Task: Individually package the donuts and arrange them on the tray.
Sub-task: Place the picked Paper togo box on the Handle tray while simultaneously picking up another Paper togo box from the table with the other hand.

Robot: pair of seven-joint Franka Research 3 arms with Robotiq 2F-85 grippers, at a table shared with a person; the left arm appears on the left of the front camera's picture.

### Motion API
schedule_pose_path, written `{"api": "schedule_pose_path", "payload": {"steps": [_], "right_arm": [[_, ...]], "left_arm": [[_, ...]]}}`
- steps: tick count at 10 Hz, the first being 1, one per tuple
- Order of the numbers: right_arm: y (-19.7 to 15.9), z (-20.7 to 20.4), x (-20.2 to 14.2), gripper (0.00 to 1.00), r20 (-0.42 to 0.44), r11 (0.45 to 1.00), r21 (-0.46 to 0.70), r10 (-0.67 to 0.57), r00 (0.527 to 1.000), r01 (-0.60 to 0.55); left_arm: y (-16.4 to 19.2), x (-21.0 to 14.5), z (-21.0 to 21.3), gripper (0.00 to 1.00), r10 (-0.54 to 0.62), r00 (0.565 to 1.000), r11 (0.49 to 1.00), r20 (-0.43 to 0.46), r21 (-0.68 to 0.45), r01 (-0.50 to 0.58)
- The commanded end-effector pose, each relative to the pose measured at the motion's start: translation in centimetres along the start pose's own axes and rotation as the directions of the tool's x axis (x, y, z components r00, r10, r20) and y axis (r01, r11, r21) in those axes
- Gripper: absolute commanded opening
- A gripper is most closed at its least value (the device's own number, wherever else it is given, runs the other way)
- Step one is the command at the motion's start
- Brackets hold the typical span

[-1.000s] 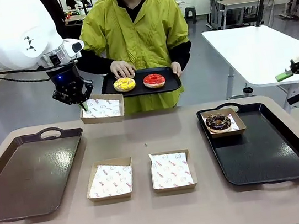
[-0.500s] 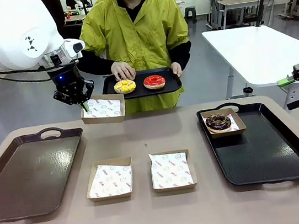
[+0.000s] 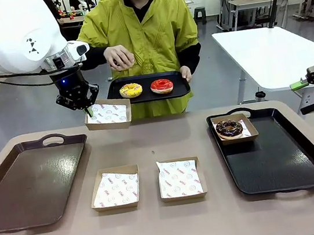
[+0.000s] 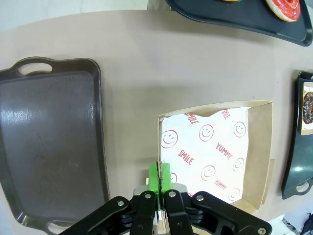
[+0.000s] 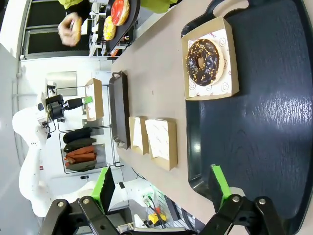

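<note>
Yellow donut (image 3: pixel 131 89), red donut (image 3: pixel 162 85) side by side; dark donut (image 3: pixel 228 128) well apart.

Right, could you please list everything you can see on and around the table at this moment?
donuts: four; yellow donut and red donut on the small tray, dark sprinkled donut boxed on the black tray, one in the person's raised hand.
paper-lined boxes: four, brown cardboard; two empty mid-table, one on the black tray, one held up at far left.
large trays: two; brown tray left, black tray right.
small tray: one, black, held by the person.
table: one, beige.
person's hands: two; one gripping the small tray, one raised above it.
left gripper: shut on the held-up box's rim.
right gripper: open, empty, at the table's right side.
</note>
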State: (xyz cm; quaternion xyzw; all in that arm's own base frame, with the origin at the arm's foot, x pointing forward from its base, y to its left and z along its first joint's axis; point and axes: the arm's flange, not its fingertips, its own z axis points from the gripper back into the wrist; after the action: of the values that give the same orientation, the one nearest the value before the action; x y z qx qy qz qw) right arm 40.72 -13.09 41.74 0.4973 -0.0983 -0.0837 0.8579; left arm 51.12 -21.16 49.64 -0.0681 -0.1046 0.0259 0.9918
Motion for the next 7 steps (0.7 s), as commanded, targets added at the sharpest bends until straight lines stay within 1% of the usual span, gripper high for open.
{"api": "schedule_pose_path", "payload": {"steps": [1,7], "right_arm": [[0.25,0.21,0.1,1.0,-0.014,1.0,-0.009,-0.019,1.0,0.019],[0.25,0.21,0.1,1.0,-0.014,1.0,-0.009,-0.019,1.0,0.019]], "left_arm": [[0.12,0.0,0.08,0.0,0.002,1.0,1.0,0.002,-0.001,-0.002],[0.12,0.0,0.08,0.0,0.002,1.0,1.0,0.002,-0.001,-0.002]]}}
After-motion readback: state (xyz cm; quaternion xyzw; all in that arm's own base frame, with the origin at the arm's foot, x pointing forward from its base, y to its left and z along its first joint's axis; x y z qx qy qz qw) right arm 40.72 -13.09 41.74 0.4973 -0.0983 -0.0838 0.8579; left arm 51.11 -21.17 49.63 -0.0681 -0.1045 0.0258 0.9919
